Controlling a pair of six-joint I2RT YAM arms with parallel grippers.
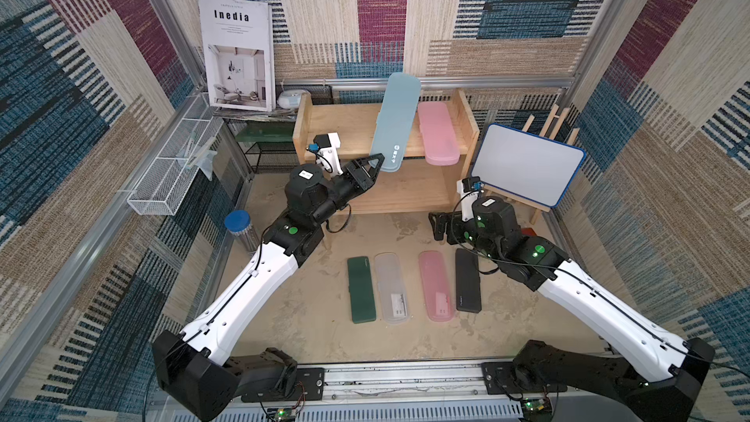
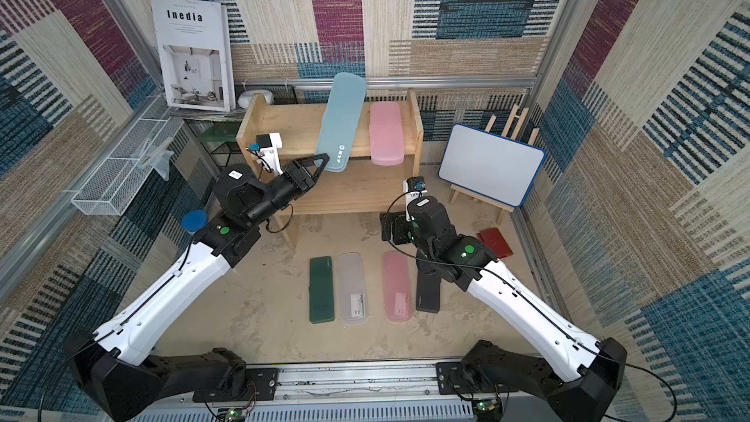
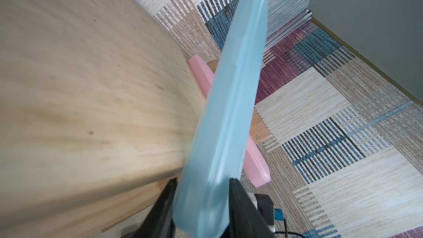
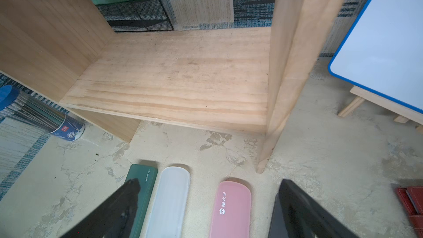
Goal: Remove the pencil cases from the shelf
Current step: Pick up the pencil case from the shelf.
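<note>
My left gripper (image 1: pixel 375 162) (image 3: pixel 202 179) is shut on the near end of the light blue pencil case (image 1: pixel 395 123) (image 3: pixel 231 101). That case tilts up over the front edge of the wooden shelf's (image 1: pixel 345 123) top board. A pink case (image 1: pixel 438 133) (image 3: pixel 256 156) lies flat on the board beside it. On the table in front lie the dark green (image 1: pixel 361 290), frosted clear (image 1: pixel 391 288), pink (image 1: pixel 435 287) and black (image 1: pixel 467 280) cases in a row. My right gripper (image 1: pixel 436 227) (image 4: pixel 210 183) hangs open above that row, holding nothing. The lower board (image 4: pixel 178 76) is bare.
An "Inedia" magazine (image 1: pixel 237 54), a white wire basket (image 1: pixel 170 172) and a black mesh rack (image 1: pixel 268 148) stand at the back left. A blue-lidded tin (image 1: pixel 239 229) is beside the left arm. A whiteboard on an easel (image 1: pixel 527 164) and a red wallet (image 2: pixel 495 241) are at the right.
</note>
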